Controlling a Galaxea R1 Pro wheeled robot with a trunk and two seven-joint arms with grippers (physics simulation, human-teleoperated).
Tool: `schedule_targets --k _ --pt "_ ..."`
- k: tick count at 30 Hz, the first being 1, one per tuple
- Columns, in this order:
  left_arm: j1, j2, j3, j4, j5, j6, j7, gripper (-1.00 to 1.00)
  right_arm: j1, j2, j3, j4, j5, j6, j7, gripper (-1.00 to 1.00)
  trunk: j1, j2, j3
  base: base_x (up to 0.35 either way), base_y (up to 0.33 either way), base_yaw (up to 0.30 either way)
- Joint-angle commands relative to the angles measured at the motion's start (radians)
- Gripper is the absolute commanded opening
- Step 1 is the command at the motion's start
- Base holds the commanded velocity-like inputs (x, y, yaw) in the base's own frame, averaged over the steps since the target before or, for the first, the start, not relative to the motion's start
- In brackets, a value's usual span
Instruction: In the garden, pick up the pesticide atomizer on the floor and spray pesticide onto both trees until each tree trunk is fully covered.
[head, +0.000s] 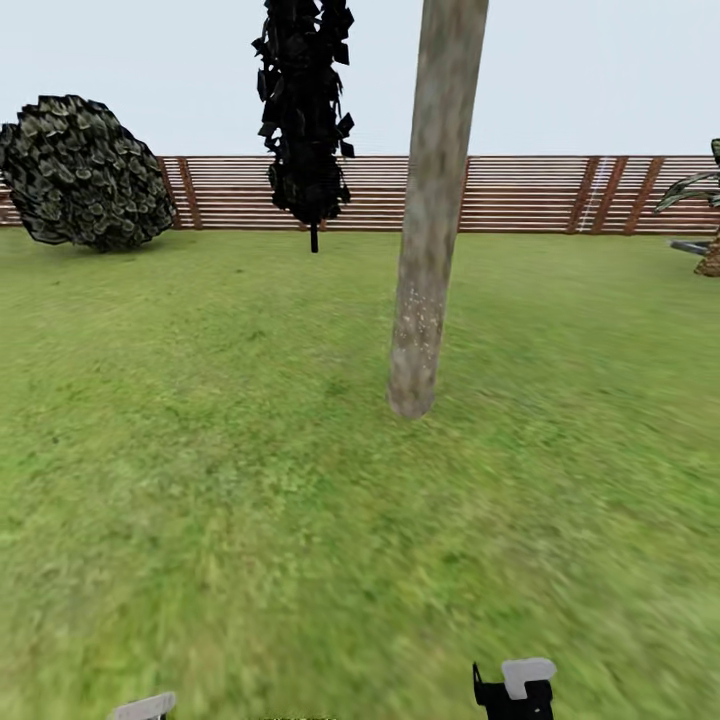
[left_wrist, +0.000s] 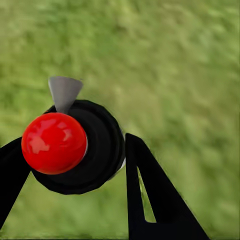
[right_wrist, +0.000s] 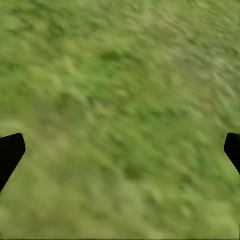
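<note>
1. Far left, a rounded dark-leaved bush (head: 82, 172) stands on the lawn (head: 200, 420) just in front of the slatted wooden fence (head: 520, 195).
2. The left gripper (left_wrist: 72, 165) is clenched around the pesticide atomizer (left_wrist: 75, 147); its red top (left_wrist: 54, 143) and grey nozzle (left_wrist: 64, 91) face the wrist camera, with blurred grass beyond.
3. A near-black narrow tree (head: 305, 110) rises left of centre, near the fence.
4. The tree trunk (head: 432, 210), pale and blotchy, stands mid-lawn ahead, leaning slightly; open grass lies between it and the robot.
5. The right gripper (right_wrist: 120, 150) is spread wide, holding nothing, above grass.
6. Far right, a striped broad-leaved plant (head: 700, 195) sits by the fence.
</note>
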Motion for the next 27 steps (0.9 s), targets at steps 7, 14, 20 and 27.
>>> schedule_targets --k 7,14,20,27 --pt "-0.001 0.0 -0.008 0.001 0.01 -0.004 -0.001 -1.0 0.0 0.0 0.009 0.0 -0.007 -0.002 -0.003 1.0 0.0 0.0 -0.003 0.0 0.0 0.281" --pt "-0.001 0.0 -0.008 0.001 0.01 -0.003 -0.001 -1.0 0.0 0.0 0.009 0.0 -0.007 -0.002 -0.003 1.0 0.0 0.0 -0.006 0.0 0.0 0.281" --pt "-0.001 0.0 -0.008 0.002 0.01 -0.003 -0.001 -1.0 0.0 0.0 0.009 0.0 -0.007 -0.002 -0.003 1.0 0.0 0.0 -0.008 0.0 0.0 0.281" --pt "-0.001 0.0 -0.008 0.002 0.01 -0.004 -0.001 -1.0 0.0 0.0 0.009 0.0 -0.007 -0.002 -0.003 1.0 0.0 0.0 -0.011 0.0 0.0 0.281"
